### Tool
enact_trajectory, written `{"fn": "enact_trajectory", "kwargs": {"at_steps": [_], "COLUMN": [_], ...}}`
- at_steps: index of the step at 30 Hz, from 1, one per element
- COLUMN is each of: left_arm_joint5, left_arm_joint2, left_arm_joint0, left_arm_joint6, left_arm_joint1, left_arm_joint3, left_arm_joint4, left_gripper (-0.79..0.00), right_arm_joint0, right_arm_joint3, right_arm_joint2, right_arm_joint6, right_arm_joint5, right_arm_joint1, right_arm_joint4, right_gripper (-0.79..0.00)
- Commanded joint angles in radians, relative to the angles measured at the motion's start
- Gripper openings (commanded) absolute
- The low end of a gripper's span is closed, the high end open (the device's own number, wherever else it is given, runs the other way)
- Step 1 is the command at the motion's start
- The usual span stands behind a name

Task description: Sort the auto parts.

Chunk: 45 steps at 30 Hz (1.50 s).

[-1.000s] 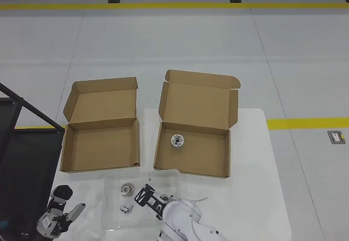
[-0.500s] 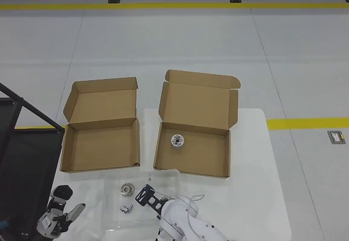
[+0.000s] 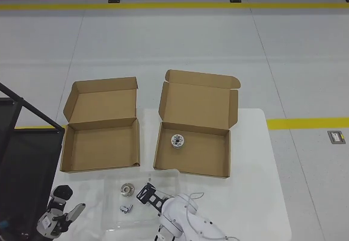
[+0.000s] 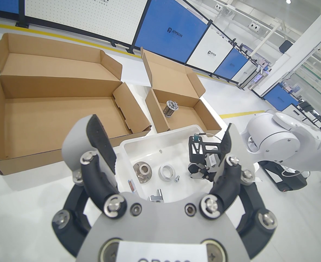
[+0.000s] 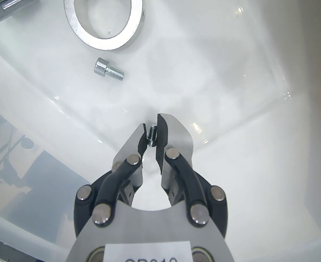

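Right pincer (image 5: 151,127) clamped tight on small threaded steel bolt (image 5: 151,136), inside glossy white plastic tray (image 5: 226,69); smooth white table (image 3: 256,181), pale factory floor (image 3: 162,42) beyond.

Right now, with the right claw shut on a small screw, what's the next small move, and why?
Probably lift straight up: the right claw grips the screw low inside the white tray, whose walls it must clear first.
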Motion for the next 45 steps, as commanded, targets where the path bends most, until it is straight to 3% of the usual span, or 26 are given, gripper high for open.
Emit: {"fn": "enact_trajectory", "kwargs": {"at_steps": [1, 7, 13, 24, 30, 36, 45], "left_arm_joint5": [0.0, 0.0, 0.0, 0.0, 0.0, 0.0, 0.0], "left_arm_joint2": [0.0, 0.0, 0.0, 0.0, 0.0, 0.0, 0.0], "left_arm_joint0": [0.0, 0.0, 0.0, 0.0, 0.0, 0.0, 0.0], "left_arm_joint6": [0.0, 0.0, 0.0, 0.0, 0.0, 0.0, 0.0], "left_arm_joint1": [0.0, 0.0, 0.0, 0.0, 0.0, 0.0, 0.0], "left_arm_joint3": [0.0, 0.0, 0.0, 0.0, 0.0, 0.0, 0.0], "left_arm_joint4": [0.0, 0.0, 0.0, 0.0, 0.0, 0.0, 0.0], "left_gripper": [0.0, 0.0, 0.0, 0.0, 0.0, 0.0, 0.0], "right_arm_joint0": [-0.016, -0.145, -0.341, -0.352, -0.243, -0.038, 0.202], "right_arm_joint3": [-0.041, -0.322, -0.621, -0.627, -0.536, -0.272, 0.145], "right_arm_joint2": [0.0, 0.025, 0.124, 0.135, 0.284, 0.388, 0.403], "right_arm_joint6": [-0.015, -0.111, -0.339, -0.355, -0.399, -0.356, -0.317], "right_arm_joint5": [0.008, -0.035, -0.093, -0.094, 0.066, 0.139, 0.266], "right_arm_joint1": [0.002, 0.037, 0.092, 0.095, 0.078, 0.062, 0.039], "right_arm_joint4": [-0.022, -0.136, -0.272, -0.271, -0.077, 0.066, 0.062], "right_gripper": [-0.785, -0.785, -0.785, -0.785, -0.785, -0.785, -0.785]}}
